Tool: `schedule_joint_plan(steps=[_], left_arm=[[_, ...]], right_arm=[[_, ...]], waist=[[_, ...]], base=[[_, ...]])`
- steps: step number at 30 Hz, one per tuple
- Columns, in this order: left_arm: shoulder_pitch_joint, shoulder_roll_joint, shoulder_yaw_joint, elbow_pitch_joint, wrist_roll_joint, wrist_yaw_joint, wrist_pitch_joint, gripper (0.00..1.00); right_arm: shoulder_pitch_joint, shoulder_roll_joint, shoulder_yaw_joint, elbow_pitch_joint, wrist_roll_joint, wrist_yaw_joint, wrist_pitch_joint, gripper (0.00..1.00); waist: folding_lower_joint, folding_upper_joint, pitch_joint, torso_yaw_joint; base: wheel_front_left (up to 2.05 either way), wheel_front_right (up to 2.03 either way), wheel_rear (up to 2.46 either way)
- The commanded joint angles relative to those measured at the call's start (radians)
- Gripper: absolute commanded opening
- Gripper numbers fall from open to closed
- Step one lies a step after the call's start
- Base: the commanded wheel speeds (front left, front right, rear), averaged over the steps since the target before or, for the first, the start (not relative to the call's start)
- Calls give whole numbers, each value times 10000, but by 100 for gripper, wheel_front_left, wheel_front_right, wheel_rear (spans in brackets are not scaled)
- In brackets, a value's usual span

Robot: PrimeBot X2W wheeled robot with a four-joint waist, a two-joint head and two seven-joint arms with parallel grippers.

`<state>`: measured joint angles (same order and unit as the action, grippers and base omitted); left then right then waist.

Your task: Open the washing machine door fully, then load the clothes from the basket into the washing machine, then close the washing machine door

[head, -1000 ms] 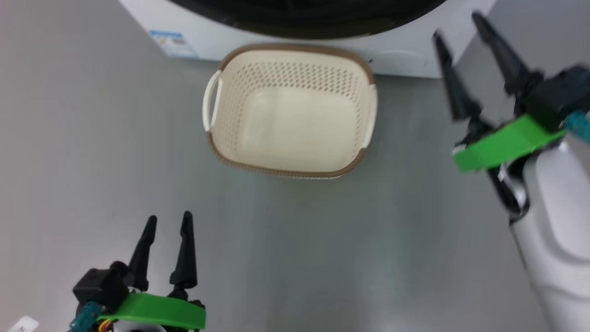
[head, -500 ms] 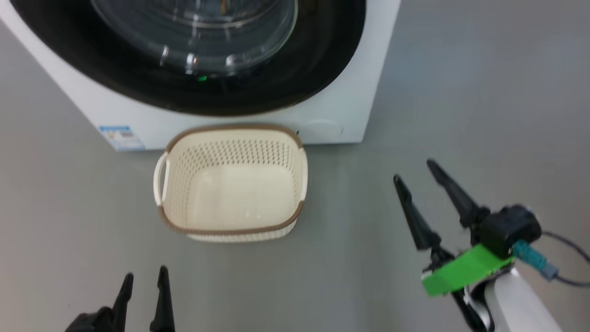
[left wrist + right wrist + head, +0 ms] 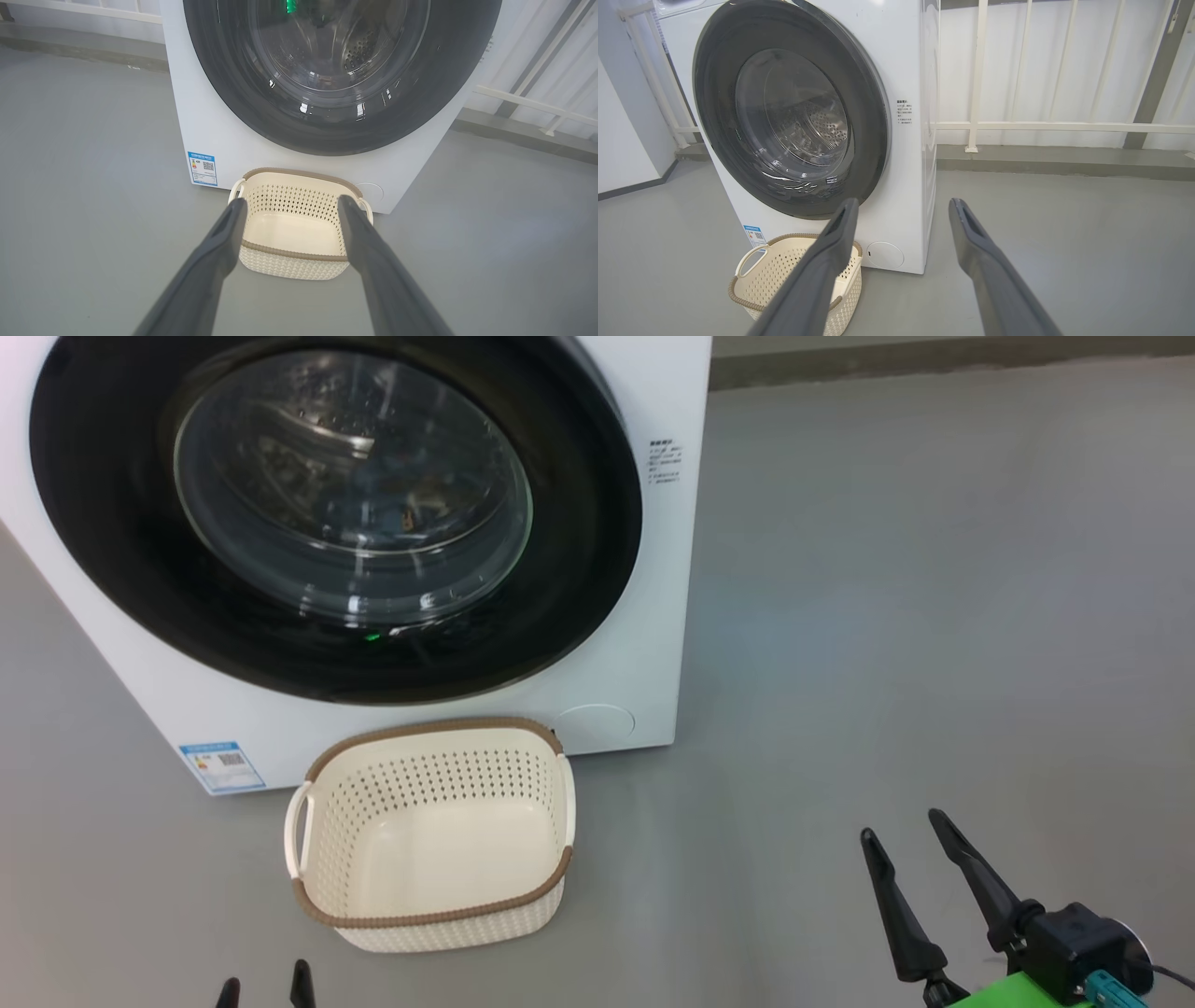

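Note:
The washing machine [image 3: 644,616] stands big and white ahead, its door [image 3: 579,523] lying flush against the front, black rim around the glass bowl. The steel drum shows through the glass. In front of it on the floor sits the cream basket [image 3: 448,933], with nothing inside. The clothes are out of view. My left gripper [image 3: 264,982] pokes up at the bottom edge, open, short of the basket. My right gripper [image 3: 902,826] is open at the lower right, well off to the basket's right. The left gripper [image 3: 292,200] frames the basket [image 3: 294,268]; the right gripper [image 3: 903,201] faces the machine's corner [image 3: 906,186].
Grey floor [image 3: 887,616] spreads wide to the right of the machine. A white railing [image 3: 1017,126] and wall run behind it. A blue label sticker [image 3: 221,763] marks the machine's lower left front.
The head camera has tilted up, so the shut door has come into the picture and the basket sits lower. Both grippers have dropped toward the bottom edge and stay open.

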<state>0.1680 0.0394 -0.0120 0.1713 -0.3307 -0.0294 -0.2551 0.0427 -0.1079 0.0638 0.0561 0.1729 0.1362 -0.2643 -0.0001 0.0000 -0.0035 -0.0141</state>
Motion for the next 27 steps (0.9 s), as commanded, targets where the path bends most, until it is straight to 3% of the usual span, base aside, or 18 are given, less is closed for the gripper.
schedule_joint_plan(steps=[1,27], left_arm=[[-129,108,402,-310,-8,91,-67,100],[-15,108,779,-491,107,61,-67,100]], right_arm=[[-84,21,122,-293,-112,-55,25,100],[34,341,-437,98,-275,-55,25,100]], waist=[[1,0,-224,-164],[1,0,-406,113]], base=[[0,0,0],[0,0,0]])
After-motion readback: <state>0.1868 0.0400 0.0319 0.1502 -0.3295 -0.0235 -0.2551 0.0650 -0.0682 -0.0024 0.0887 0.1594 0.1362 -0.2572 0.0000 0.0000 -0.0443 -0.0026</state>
